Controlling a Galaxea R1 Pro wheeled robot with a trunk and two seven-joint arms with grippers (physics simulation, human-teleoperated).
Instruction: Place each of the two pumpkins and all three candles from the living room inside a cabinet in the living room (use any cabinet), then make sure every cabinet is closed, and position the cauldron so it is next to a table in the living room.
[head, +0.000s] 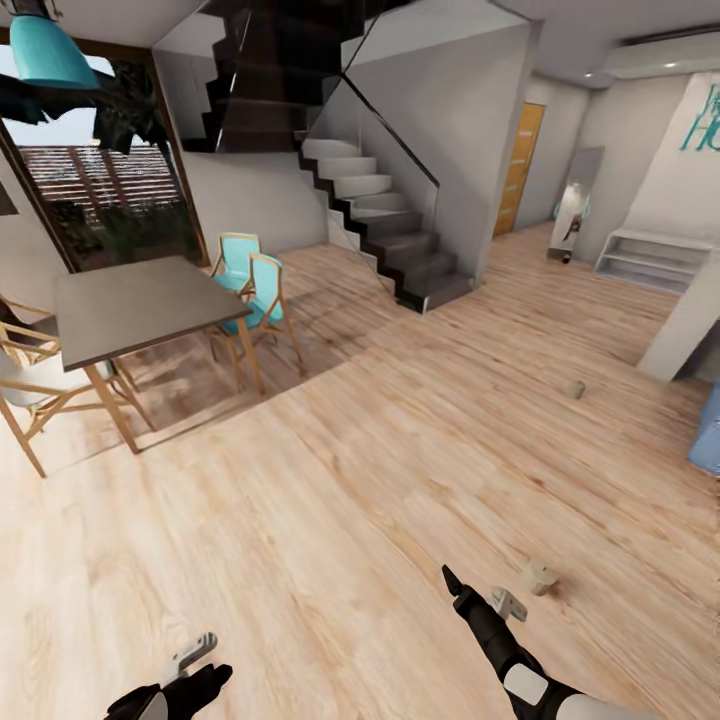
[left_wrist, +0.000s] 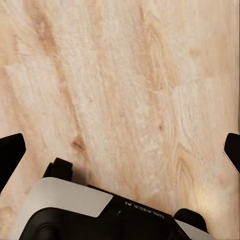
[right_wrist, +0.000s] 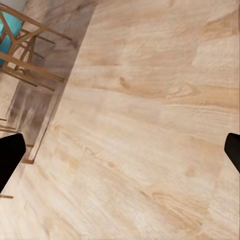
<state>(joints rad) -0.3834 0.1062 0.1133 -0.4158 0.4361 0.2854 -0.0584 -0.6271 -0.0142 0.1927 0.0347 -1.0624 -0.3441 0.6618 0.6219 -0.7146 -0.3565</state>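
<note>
Two tan candles sit on the wood floor (head: 350, 480). The near candle (head: 540, 576) lies tipped on its side, just past the right gripper (right_wrist: 120, 150). The far candle (head: 576, 389) stands up. The left gripper (left_wrist: 120, 150) and the right one are spread wide, holding nothing.

Pale wooden floor (right_wrist: 145, 125) spreads below; teal chair (right_wrist: 15, 45) with wooden legs stands off aside; black fingertips (right_wrist: 10, 157) spread wide.

1. Blue upholstered furniture (head: 708, 432): cut off by the head view's right edge.
2. Far small tan cylinder candle (head: 576, 389): too small for detail.
3. Black fingers (right_wrist: 9, 159): tips cropped at frame edges.
</note>
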